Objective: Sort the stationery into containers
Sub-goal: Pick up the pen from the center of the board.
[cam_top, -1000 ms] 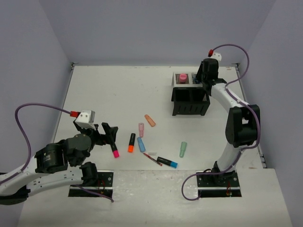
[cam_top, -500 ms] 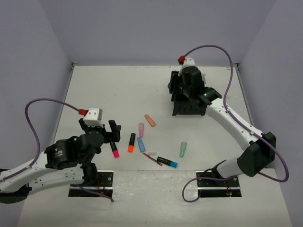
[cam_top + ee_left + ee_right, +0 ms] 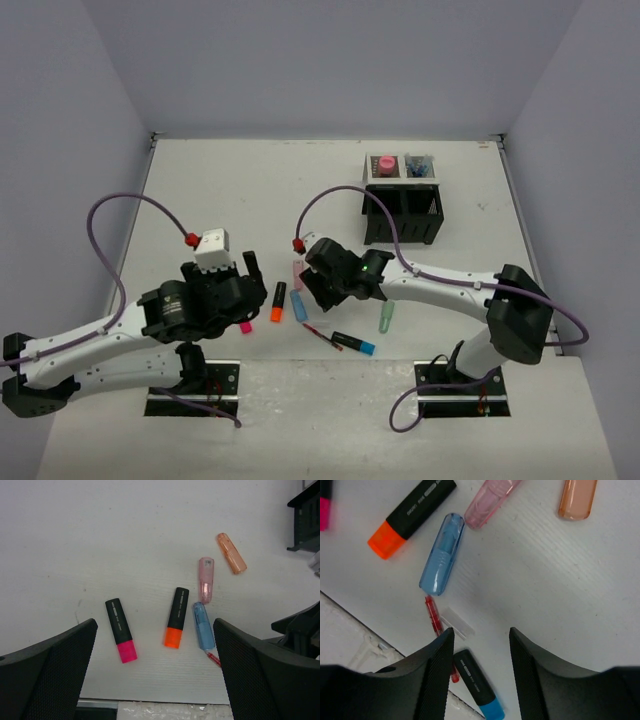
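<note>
Right tool (image 3: 480, 635), jaws apart and empty, hangs over the tabletop (image 3: 545, 580) with the blue highlighter (image 3: 441, 554) at its 11 o'clock; judged light, rigid, slick plastic, best pinched mid-barrel; left tool (image 3: 155, 625) likewise apart, empty.

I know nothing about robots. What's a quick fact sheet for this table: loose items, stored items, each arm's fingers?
Loose: pink highlighter, orange highlighter, blue highlighter, pale pink highlighter, peach highlighter, mint highlighter, red pen, blue-tipped marker
Stored: pink glue stick in the white container behind the black organizer
Left fingers: open, empty, over the pink and orange highlighters
Right fingers: open, empty, above the red pen
</note>
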